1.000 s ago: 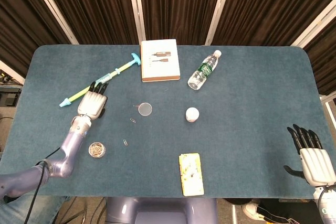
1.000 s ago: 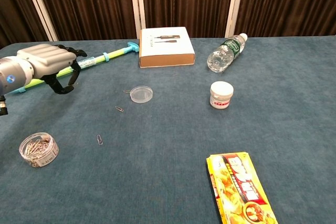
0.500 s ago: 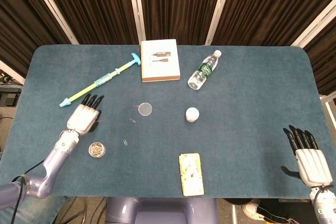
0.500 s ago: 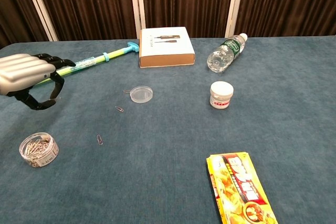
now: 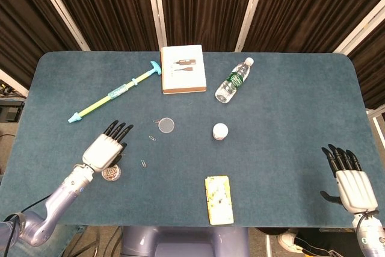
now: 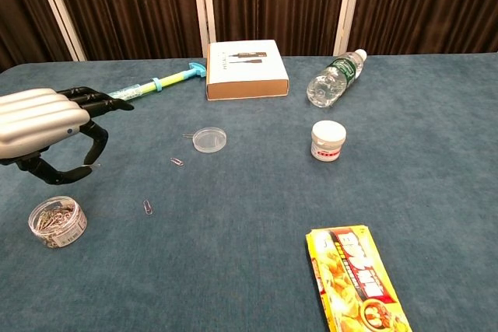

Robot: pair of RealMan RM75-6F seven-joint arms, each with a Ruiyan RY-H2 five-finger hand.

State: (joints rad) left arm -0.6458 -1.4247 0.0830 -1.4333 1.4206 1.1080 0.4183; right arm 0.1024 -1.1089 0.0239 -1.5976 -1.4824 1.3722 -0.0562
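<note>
Over the near-left part of the table [image 5: 283,82], the left hand [image 5: 106,148] hovers palm down with its fingers [image 6: 99,102] extended and spread, the thumb hooked beneath; it holds nothing. Directly below and slightly toward the robot sits the open round tub of paper clips [image 6: 57,221], resting on the cloth and partly covered by the hand in the head view. The tub has no long axis; it stands upright with its mouth facing up. Its clear lid [image 5: 166,125] lies flat farther out and to the right, with loose paper clips [image 6: 148,207] scattered between lid and tub. The left hand is by far the nearer one. The right hand [image 5: 349,177] hovers at the near-right edge, fingers spread, empty, well apart from every object.

Farther out lie a long blue-and-yellow syringe-like tool [image 5: 113,93], a flat white box [image 5: 183,68], a water bottle [image 5: 233,80] on its side, a small white jar [image 5: 220,131] and a yellow snack packet [image 5: 219,199]. The surface is teal cloth; dark curtains hang behind it.
</note>
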